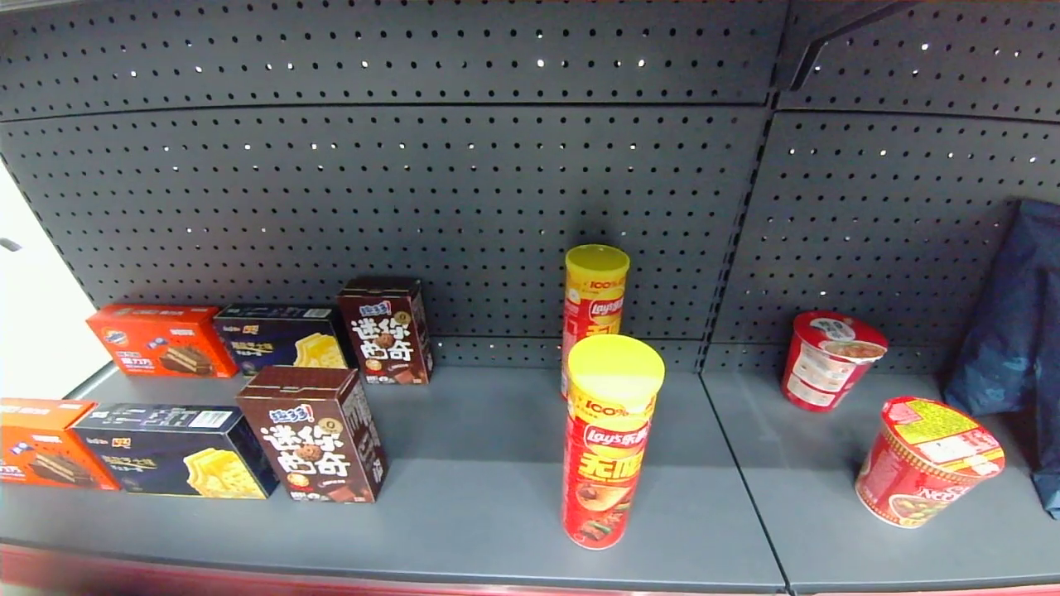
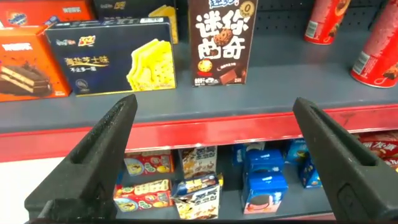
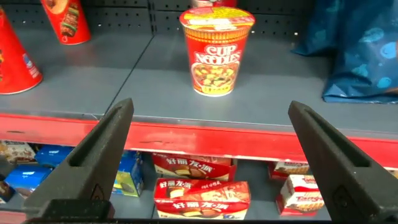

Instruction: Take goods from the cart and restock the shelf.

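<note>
The grey shelf (image 1: 497, 488) holds boxed snacks at its left: orange boxes (image 1: 161, 339), dark blue boxes (image 1: 178, 451) and brown cookie boxes (image 1: 315, 434). Two red chip cans with yellow lids (image 1: 609, 439) stand in the middle. Two red cup noodles (image 1: 927, 459) sit at the right. My left gripper (image 2: 214, 155) is open and empty, in front of the shelf edge, facing the front brown cookie box (image 2: 222, 40) and blue box (image 2: 112, 56). My right gripper (image 3: 208, 158) is open and empty, facing the front cup noodle (image 3: 216, 50).
A dark blue bag (image 1: 1014, 331) leans at the shelf's far right. The red shelf lip (image 2: 217, 127) runs below the goods. A lower shelf carries more boxed snacks (image 3: 202, 193). Bare shelf lies between the cookie boxes and the chip cans.
</note>
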Controlling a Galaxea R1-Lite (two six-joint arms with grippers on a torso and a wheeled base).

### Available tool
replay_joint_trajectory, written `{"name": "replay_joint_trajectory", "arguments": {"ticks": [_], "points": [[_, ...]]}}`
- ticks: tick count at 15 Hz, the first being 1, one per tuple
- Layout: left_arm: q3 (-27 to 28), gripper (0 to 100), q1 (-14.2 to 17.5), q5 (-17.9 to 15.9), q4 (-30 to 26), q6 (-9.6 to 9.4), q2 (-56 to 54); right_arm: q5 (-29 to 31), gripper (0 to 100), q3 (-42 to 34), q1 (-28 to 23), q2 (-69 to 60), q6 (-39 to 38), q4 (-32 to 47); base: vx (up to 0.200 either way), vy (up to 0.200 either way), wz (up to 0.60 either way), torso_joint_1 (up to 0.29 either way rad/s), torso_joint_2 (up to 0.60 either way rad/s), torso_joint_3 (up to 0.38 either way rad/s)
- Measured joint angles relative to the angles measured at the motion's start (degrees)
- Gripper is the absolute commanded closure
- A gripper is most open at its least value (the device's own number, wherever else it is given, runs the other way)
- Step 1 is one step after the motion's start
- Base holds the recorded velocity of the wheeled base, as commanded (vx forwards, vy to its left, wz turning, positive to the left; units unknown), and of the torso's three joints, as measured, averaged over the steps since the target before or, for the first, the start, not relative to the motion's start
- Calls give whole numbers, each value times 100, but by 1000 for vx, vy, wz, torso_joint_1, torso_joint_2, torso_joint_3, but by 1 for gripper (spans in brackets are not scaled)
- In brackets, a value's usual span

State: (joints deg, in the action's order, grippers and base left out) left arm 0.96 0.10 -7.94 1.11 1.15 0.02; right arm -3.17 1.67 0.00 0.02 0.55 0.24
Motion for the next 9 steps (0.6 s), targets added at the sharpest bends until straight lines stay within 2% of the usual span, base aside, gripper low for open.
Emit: {"name": "replay_joint_trajectory", "arguments": {"ticks": [3, 4, 9], "points": [[0, 0, 4, 20, 1, -30, 0, -22, 0, 0, 0, 0, 2, 0, 0, 0, 0, 0, 0, 0], [0, 0, 4, 52, 1, -30, 0, -24, 0, 0, 0, 0, 2, 0, 0, -200, 0, 2, -2, -2], [-2, 0, 9, 99, 1, 13, 0, -9, 0, 0, 2, 0, 11, 0, 0, 0, 0, 0, 0, 0]]}}
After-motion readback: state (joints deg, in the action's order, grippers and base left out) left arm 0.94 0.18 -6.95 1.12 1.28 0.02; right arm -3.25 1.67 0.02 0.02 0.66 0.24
